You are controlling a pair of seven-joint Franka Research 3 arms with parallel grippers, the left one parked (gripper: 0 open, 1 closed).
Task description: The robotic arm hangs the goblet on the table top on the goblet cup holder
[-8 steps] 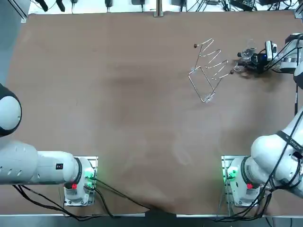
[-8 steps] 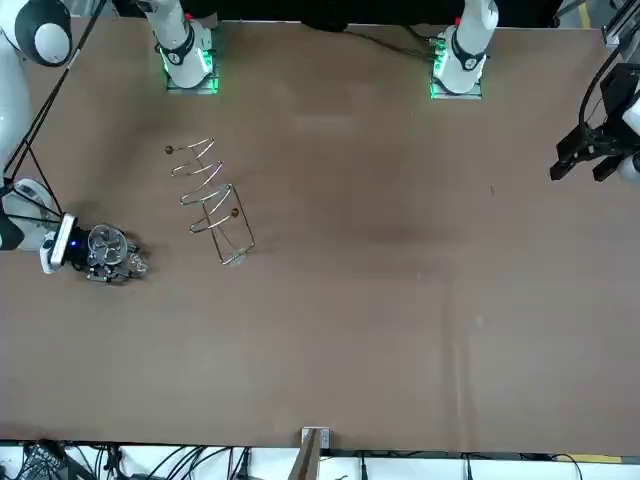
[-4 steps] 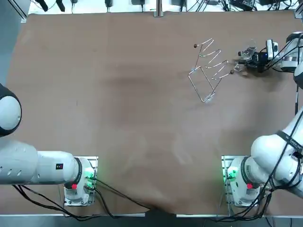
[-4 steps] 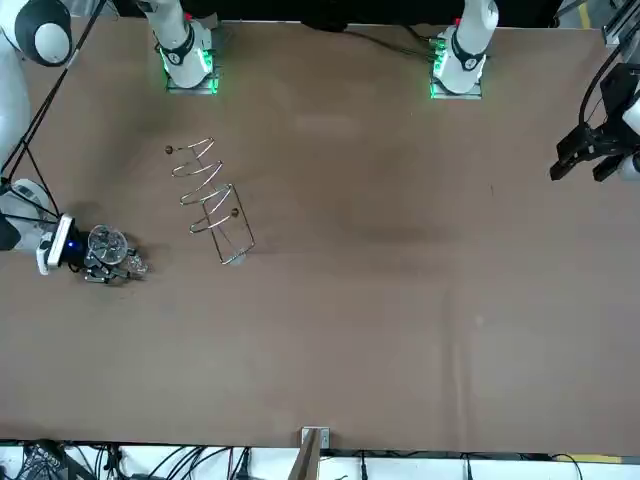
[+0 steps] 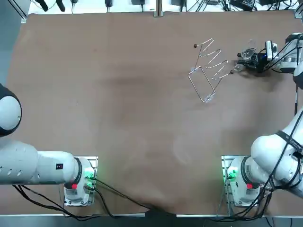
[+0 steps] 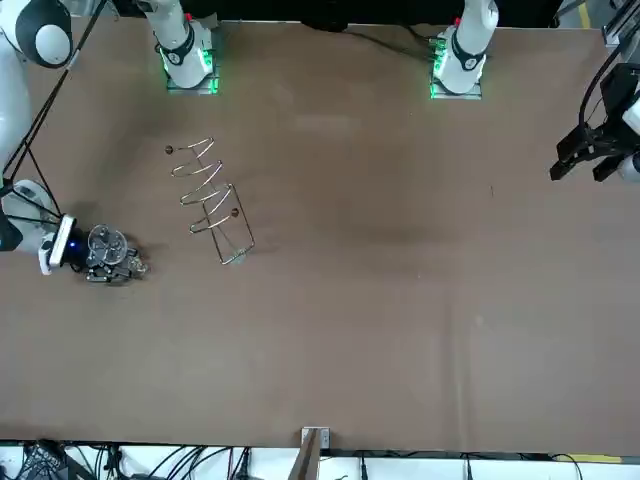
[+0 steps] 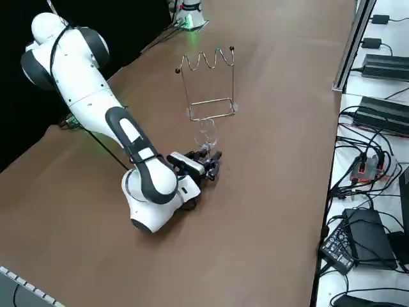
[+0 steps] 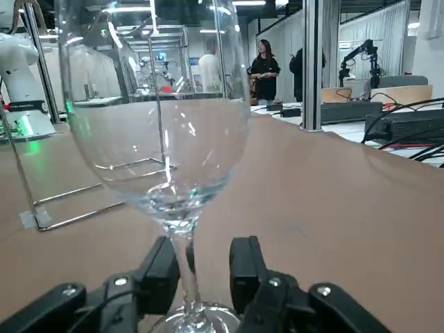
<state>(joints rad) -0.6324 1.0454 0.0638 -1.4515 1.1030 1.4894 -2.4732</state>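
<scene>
Across the far right stretch of the brown table (image 5: 118, 94), the right arm (image 7: 121, 134) lies low, its wrist close to the surface. The wire goblet cup holder (image 5: 208, 71) stands near it, nearer the table's middle, with its zigzag top rail bare. The goblet (image 7: 205, 133) stands upright on the table to the robot's right of that holder, apart from it and not yet hung. The right gripper (image 8: 205, 253) sits at the foot of the glass with its fingers (image 8: 244, 267) spread to either side of the stem, just above the base. The stem looks closer to one finger than the other, with a clear gap on the far side. The step in hand seems to be securing the stem. It would go best if the wrist centres first, so both pads meet the glass together and do not tip it. A gentle close, then a straight lift, should keep the bowl clear of the wires.
</scene>
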